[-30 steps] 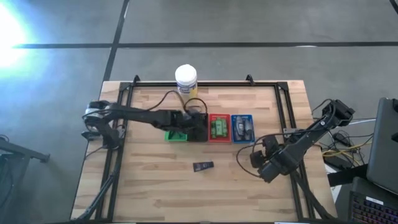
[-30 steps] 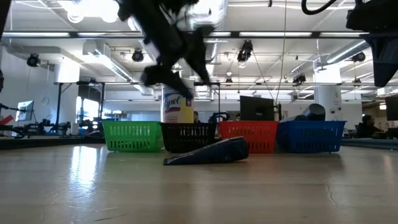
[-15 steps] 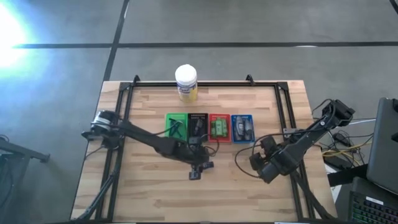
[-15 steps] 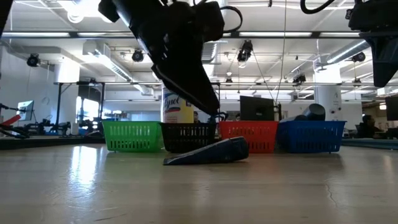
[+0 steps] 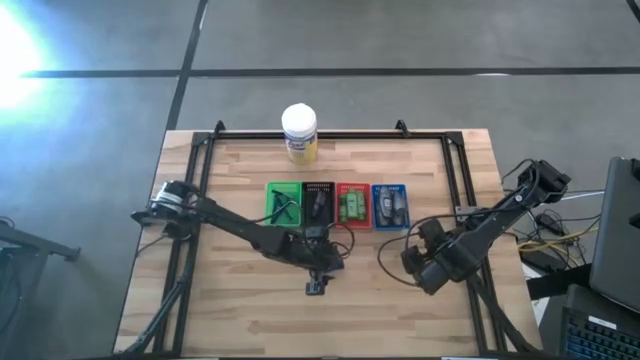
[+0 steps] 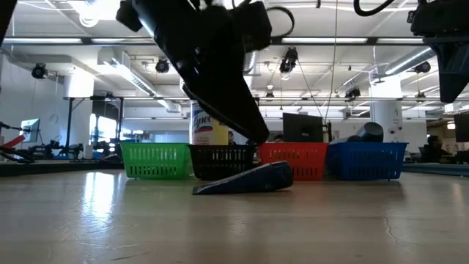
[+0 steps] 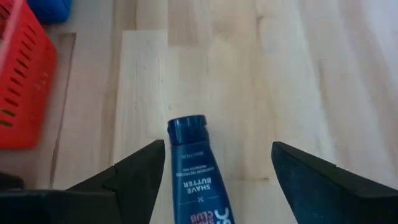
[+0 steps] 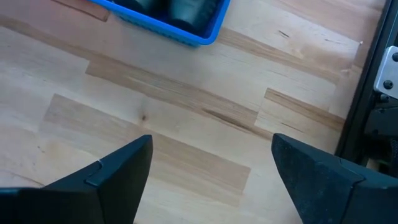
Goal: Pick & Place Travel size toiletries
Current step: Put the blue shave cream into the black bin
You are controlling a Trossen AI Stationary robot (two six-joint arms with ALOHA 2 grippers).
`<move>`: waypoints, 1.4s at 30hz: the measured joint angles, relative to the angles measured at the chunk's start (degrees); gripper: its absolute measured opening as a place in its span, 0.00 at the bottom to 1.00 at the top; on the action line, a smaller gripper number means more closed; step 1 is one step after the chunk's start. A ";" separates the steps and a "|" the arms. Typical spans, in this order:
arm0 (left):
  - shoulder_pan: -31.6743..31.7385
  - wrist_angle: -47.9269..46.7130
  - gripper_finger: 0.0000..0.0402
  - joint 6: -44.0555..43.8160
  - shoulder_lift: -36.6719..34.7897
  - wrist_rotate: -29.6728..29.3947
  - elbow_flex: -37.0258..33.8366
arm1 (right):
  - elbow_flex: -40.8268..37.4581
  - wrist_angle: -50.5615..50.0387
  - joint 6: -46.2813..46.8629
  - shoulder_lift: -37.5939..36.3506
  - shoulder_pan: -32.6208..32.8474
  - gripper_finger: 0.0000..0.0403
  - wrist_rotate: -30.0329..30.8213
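A dark blue flat tube marked "SHAVE BUTTER" [image 7: 193,171] lies flat on the wooden table [image 5: 230,300], in front of the baskets in the low view [image 6: 245,180]. My left gripper [image 7: 217,148] is open and stands just above the tube, one finger on either side of it, touching nothing. In the high view the left gripper [image 5: 322,272] hides the tube. My right gripper [image 8: 211,142] is open and empty over bare wood at the table's right [image 5: 425,262]. Other toiletries lie in the four baskets.
Four small baskets stand in a row at mid table: green [image 5: 283,203], black [image 5: 318,203], red [image 5: 352,205], blue [image 5: 390,205]. A yellow white-lidded jar [image 5: 299,133] stands at the far edge. A black frame [image 5: 200,170] runs round the table.
My left gripper has gone from over the green and black baskets toward the table's near edge and down, and now stands over the dark blue tube. The tube has not moved. My right arm has kept still.
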 joint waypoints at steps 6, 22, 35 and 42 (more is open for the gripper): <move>0.15 1.86 0.73 -0.42 6.63 0.00 1.20 | 0.00 0.11 0.02 0.00 0.00 0.76 -0.01; 0.57 -1.94 0.30 -7.35 8.71 -1.62 4.20 | -0.03 0.40 0.07 0.00 0.00 0.67 -0.10; 14.83 -11.02 0.30 -46.77 -11.98 -21.01 3.48 | -0.11 -0.43 0.71 0.00 0.00 0.67 0.64; 24.77 -10.82 0.32 -48.47 -5.46 -10.36 3.37 | -0.13 -0.45 2.14 0.00 -0.02 0.73 1.62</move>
